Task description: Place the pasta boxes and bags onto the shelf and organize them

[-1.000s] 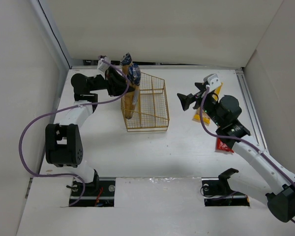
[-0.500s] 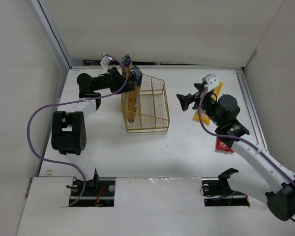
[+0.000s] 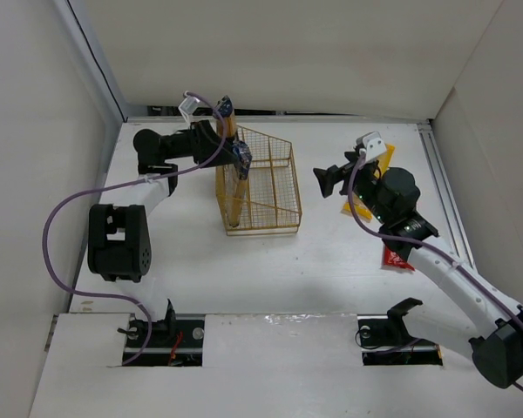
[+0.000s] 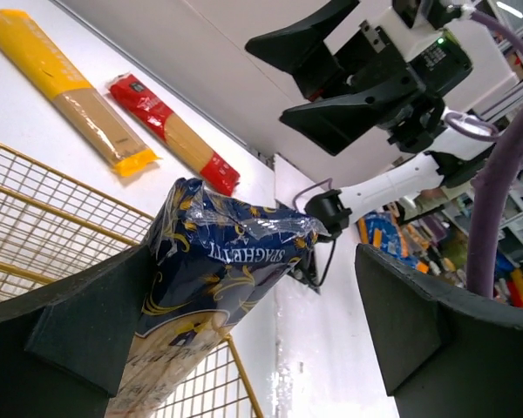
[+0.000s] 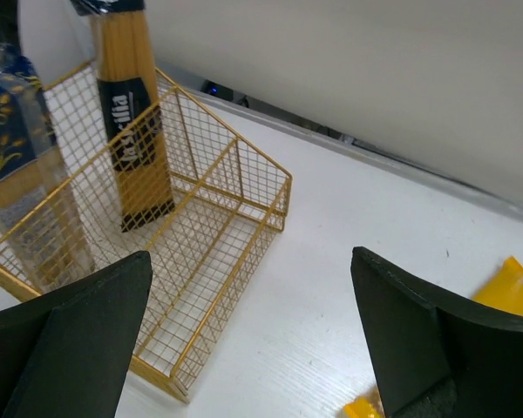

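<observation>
The shelf [image 3: 283, 228] is a gold wire rack at mid-table. A tan pack with a black end [image 3: 226, 111] and a tan pack with a blue end [image 3: 241, 157] stand upright along its left side. My left gripper [image 3: 229, 144] is open around the top of the blue-ended pack [image 4: 216, 261], which leans on one finger and is clear of the other. My right gripper [image 3: 328, 179] hangs open and empty to the right of the shelf [image 5: 211, 261]. A yellow pack [image 3: 352, 207] and a red-ended pack [image 3: 395, 257] lie on the table under the right arm.
White walls close in the table at the left, back and right. In the left wrist view the yellow pack [image 4: 70, 87] and red-ended pack [image 4: 170, 131] lie side by side beyond the shelf [image 4: 52, 209]. The shelf's middle and right compartments hold nothing.
My left gripper has opened and let go of the blue-ended pack, which has dropped lower into the shelf. The right gripper has shifted slightly.
</observation>
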Controlling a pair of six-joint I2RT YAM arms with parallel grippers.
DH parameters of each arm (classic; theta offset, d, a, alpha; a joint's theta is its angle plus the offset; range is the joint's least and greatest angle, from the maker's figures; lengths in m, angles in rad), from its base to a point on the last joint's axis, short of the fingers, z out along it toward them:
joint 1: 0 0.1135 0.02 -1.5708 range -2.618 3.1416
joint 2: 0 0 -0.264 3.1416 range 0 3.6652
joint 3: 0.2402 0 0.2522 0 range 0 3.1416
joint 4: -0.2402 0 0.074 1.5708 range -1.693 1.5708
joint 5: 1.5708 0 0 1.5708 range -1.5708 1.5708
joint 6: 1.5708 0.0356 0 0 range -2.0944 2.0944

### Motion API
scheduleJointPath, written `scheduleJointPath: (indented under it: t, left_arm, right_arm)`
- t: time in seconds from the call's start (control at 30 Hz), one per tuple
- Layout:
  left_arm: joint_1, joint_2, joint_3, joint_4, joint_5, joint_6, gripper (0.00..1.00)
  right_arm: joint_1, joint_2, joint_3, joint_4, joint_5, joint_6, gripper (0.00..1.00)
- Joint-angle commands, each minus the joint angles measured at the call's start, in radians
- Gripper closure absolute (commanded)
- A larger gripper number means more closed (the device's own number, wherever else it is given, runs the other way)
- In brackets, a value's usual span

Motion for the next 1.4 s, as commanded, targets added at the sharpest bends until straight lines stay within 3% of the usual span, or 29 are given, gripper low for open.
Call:
scheduleJointPath:
  t: [0.0,0.13,0.23,0.3,0.33,0.37,0.4,0.43,0.5,0.53,0.6,0.8,0.83,0.87,1.0,1.37]
  left_arm:
    - [0.013,-0.059,0.06,0.753,0.022,-0.105,0.0]
    - [0.045,-0.078,0.144,0.739,0.022,-0.223,0.0]
    - [0.081,-0.111,0.192,0.643,0.022,-0.211,0.0]
    - [0.116,-0.158,0.218,0.398,-0.003,-0.116,0.0]
    - [0.13,-0.18,0.232,0.244,-0.053,-0.029,0.0]
    - [0.145,-0.204,0.261,0.011,-0.096,0.265,0.0]
    - [0.157,-0.244,0.396,-0.633,-0.165,0.48,0.0]
    - [0.148,-0.244,0.502,-0.972,-0.459,0.703,0.0]
    - [0.054,-0.253,0.696,-1.482,-0.933,1.052,0.0]
    - [-0.014,-0.253,0.768,-1.528,-1.209,1.073,0.0]
    - [-0.014,-0.292,0.757,-1.559,-1.305,1.05,0.0]
    - [0.024,-0.531,0.42,-1.615,-1.703,0.891,0.0]
    - [0.024,-0.561,0.366,-1.625,-1.731,0.862,0.0]
    - [0.024,-0.682,0.15,-1.625,-1.756,0.796,0.0]
    - [0.024,-0.778,-0.008,-1.605,-1.738,0.73,0.0]
    - [0.024,-0.832,-0.133,-1.58,-1.693,0.631,0.0]
  right_arm:
    - [-0.008,0.006,0.027,-0.01,0.113,0.052,0.0]
    - [-0.008,0.047,0.089,-0.13,0.248,0.116,0.0]
    - [-0.008,0.058,0.103,-0.171,0.305,0.165,0.0]
    - [-0.008,0.058,0.112,-0.182,0.329,0.188,0.0]
    - [-0.017,0.058,0.112,-0.194,0.345,0.2,0.0]
    - [-0.018,0.058,0.112,-0.203,0.388,0.216,0.0]
    - [-0.028,0.067,0.123,-0.237,0.42,0.258,0.0]
    - [-0.028,0.067,0.138,-0.257,0.454,0.282,0.0]
    - [-0.068,0.076,0.158,-0.301,0.497,0.318,0.0]
    - [-0.083,0.11,0.188,-0.353,0.497,0.357,0.0]
    - [-0.147,0.159,0.23,-0.419,0.459,0.392,0.0]
    - [-0.346,0.539,0.564,-0.728,0.261,0.409,0.0]
    - [-0.375,0.589,0.613,-0.758,0.228,0.4,0.0]
    - [-0.387,0.777,0.791,-0.832,0.236,0.376,0.0]
    - [-0.413,0.942,0.961,-0.913,0.247,0.365,0.0]
    - [-0.47,1.349,1.374,-1.087,0.242,0.365,0.0]
